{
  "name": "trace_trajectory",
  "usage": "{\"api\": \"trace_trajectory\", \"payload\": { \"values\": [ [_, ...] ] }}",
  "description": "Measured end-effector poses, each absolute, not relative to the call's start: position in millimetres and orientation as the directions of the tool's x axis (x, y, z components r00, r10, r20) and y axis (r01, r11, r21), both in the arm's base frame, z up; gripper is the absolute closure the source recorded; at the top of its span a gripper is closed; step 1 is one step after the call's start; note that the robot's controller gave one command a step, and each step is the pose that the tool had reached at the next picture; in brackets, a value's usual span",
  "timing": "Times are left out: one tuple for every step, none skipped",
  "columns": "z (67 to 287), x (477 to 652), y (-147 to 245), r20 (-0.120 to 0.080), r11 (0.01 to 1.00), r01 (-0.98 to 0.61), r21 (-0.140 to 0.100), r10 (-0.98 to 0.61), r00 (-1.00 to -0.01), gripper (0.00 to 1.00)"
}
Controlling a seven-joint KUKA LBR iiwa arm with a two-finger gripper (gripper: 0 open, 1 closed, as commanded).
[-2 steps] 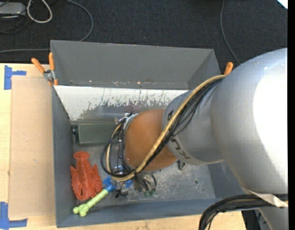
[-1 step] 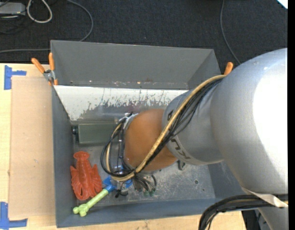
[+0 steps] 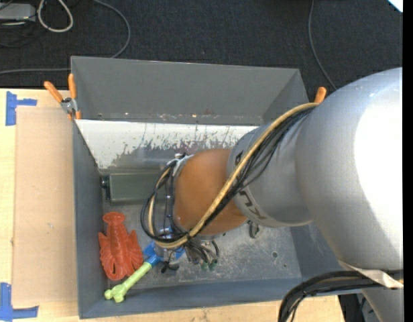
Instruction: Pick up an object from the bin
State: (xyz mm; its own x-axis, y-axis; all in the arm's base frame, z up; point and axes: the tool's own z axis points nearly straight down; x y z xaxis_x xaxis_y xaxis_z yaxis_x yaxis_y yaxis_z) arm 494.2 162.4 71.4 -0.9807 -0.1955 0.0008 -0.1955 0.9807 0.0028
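The pincer (image 3: pixel 170 259) is low over the floor of the bin (image 3: pixel 86 180), tucked under the arm's orange cover (image 3: pixel 206 190) and cables; whether it is wide or narrow cannot be told. This looks like the reaching step, with nothing visibly held. Just beside the pincer, on the side away from the arm, lies the blue end of a lime-green stick (image 3: pixel 129 282), and beyond that a red lobster-shaped toy (image 3: pixel 118 250). A grey-green box (image 3: pixel 133 186) sits farther off. The next move probably calls for closing on the stick's blue end, then lifting straight up.
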Motion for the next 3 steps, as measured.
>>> {"api": "trace_trajectory", "payload": {
  "values": [
    [75.2, 489.2, 163.2, 0.0, 0.981, -0.193, 0.002, -0.193, -0.981, 1.0],
    [107.7, 522.5, 185.7, -0.005, 0.98, -0.198, 0.003, -0.198, -0.98, 1.0],
    [77.7, 491.9, 172.1, 0.011, 0.977, -0.215, 0.001, -0.215, -0.977, 1.0]
  ]
}}
